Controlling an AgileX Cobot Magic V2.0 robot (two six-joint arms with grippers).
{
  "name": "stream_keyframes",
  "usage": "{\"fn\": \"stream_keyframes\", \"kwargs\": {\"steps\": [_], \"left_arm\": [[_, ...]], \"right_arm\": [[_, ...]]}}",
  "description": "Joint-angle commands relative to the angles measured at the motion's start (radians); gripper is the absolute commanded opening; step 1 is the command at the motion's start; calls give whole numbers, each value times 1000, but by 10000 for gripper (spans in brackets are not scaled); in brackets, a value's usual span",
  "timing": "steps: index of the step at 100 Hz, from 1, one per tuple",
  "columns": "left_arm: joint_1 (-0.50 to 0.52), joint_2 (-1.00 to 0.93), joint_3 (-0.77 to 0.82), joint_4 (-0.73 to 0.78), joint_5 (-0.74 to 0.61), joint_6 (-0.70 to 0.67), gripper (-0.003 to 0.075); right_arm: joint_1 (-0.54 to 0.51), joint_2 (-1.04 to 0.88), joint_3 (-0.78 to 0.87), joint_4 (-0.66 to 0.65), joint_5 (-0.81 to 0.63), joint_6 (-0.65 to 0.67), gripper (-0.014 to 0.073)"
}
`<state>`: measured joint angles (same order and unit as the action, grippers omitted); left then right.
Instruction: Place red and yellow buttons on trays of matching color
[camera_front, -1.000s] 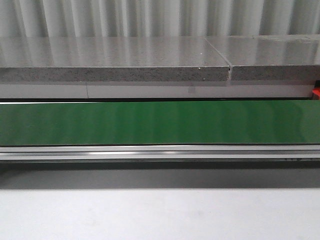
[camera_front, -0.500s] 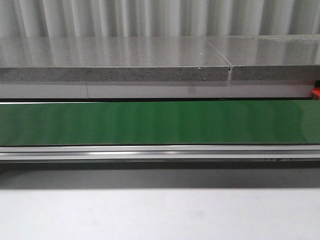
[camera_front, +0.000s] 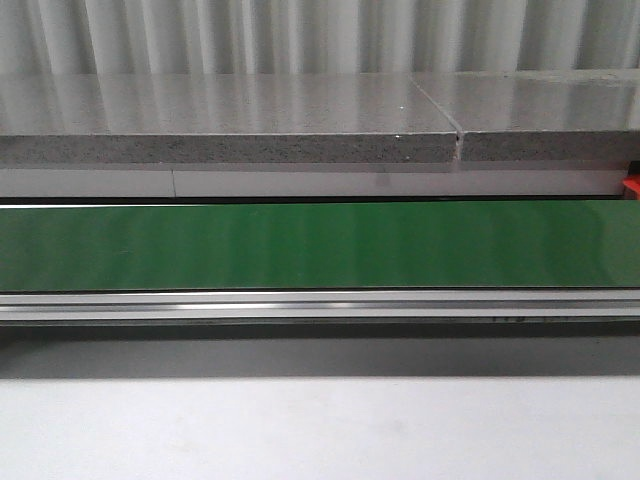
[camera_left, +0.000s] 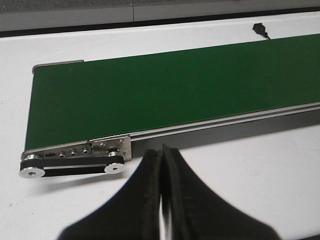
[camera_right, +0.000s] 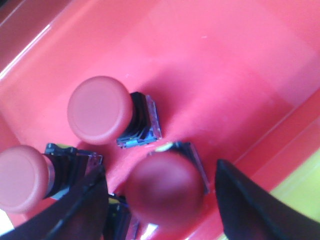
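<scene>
While the green belt runs bare, the work is going on over the red tray.

Belt: the green belt has no buttons on it in the front view or the left wrist view, so nothing is waiting there to be picked.

Left gripper: the left gripper has its two fingers pressed together with nothing between them. It hangs over the white table just beside the belt's end roller, likely parked there to be ready for a button.

Right gripper: the right gripper has its fingers spread wide, one on each side of a red button. The fingers do not seem to squeeze it, though the button is blurry.

Red buttons: three red buttons show, all on the red tray, which is the right color. One lies on its side, and another sits near the left finger.

Yellow: a yellow patch shows beside the red tray, maybe the yellow tray.
</scene>
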<state>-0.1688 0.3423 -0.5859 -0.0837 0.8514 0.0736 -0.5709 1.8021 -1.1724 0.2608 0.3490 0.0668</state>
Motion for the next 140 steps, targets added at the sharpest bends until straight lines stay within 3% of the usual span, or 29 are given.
{"fn": "stream_keyframes", "kwargs": {"steps": [1,14,34,43,63,96,115,140], "left_arm": [[-8,6,-24,-16,-72,-1,-21],[-8,6,-24,-16,-72,-1,-21],[-8,6,-24,-16,-72,-1,-21],[-8,6,-24,-16,-72,-1,-21],[-8,6,-24,-16,-72,-1,-21],[-8,6,-24,-16,-72,-1,-21],[-8,6,-24,-16,-72,-1,-21],[-8,6,-24,-16,-72,-1,-21]], "right_arm": [[-8,-68,-32,11,-20,-2,475],[-3,-105,-32,11,4,-26,404],[1,-171,-32,11,32,-54,43],[9,-202,-32,11,46,-56,-76],[69,-260,-30,10,63,-67,-69],[268,-334,-30,3,115,-238,-69],[385,-375,-30,-108,132,-244,-69],[475,-448,-21,-121,155,-243,-69]]}}
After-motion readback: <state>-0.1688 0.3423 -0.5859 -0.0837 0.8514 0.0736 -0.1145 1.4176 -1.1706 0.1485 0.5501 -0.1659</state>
